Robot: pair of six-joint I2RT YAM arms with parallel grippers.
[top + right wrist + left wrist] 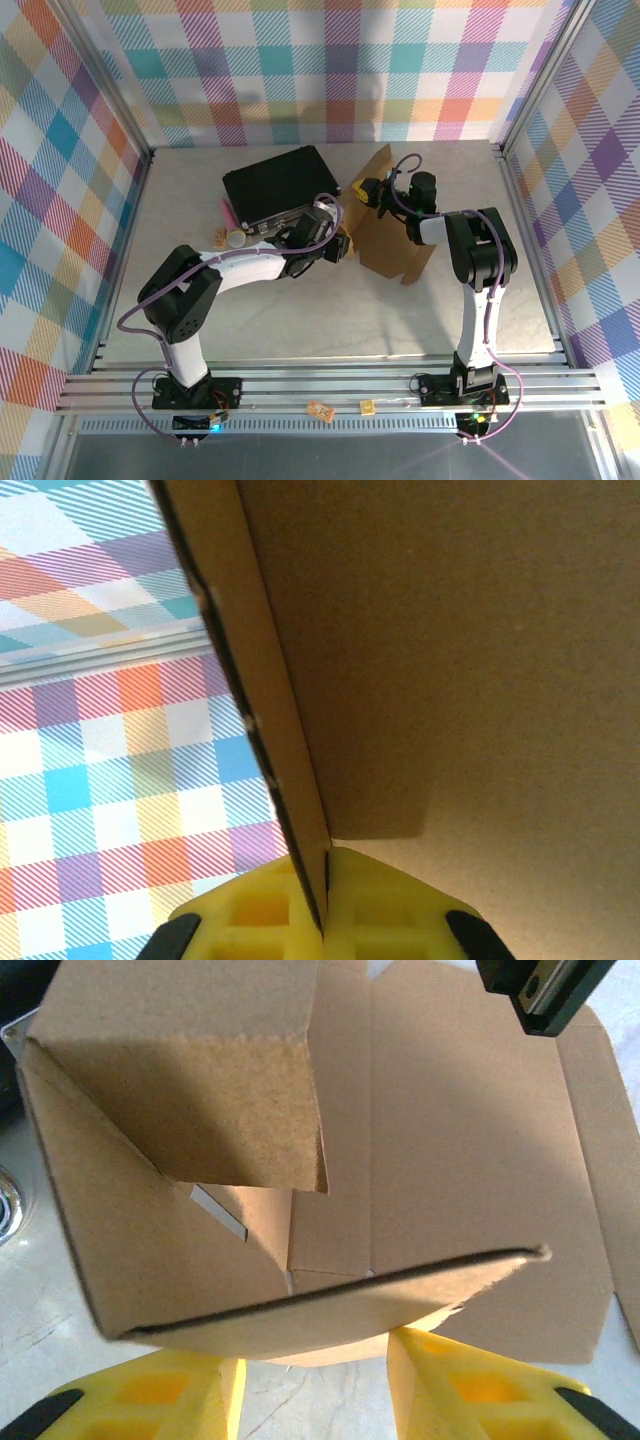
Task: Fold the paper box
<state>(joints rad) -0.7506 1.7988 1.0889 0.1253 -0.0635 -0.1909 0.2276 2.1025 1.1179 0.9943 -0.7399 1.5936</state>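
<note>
The right claw [322, 905] is pinching an upright panel of the paper box [388, 235], holding it steady just right of the black case [283, 185]. The left claw [315, 1390], partly spread, is straddling a folded side wall, probably to crease it.

The paper box [450, 1150] is matt brown cardboard, fibrous and slightly rough, with fuzzy cut edges. The left tool [312, 1385] and right tool [322, 885] are smooth yellow plastic with a faint sheen. The desk [300, 320] is smooth, pale and marbled. The case [275, 180] looks like black hard plastic, and the frame rails [330, 383] are dull silver metal.
</note>
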